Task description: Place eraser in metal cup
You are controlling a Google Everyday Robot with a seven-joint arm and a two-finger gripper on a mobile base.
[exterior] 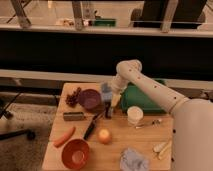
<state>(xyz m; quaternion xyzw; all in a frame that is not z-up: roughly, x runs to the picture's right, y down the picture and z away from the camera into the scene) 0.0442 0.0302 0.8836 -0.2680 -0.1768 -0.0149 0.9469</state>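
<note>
Right now the gripper (pixel 109 107) hangs low over the wooden table (pixel 145 140), between the purple bowl (pixel 90 98) and the green tray (pixel 142 98). It is open, but I cannot tell if it is holding something. A small dark thing sits right under it, too blurry to name. The eraser (pixel 74 116) looks like the dark flat block lying on the table near the left side, just in front of the grapes (pixel 73 97) and away from the gripper. A white cup (pixel 135 115) stands beside the tray.
</note>
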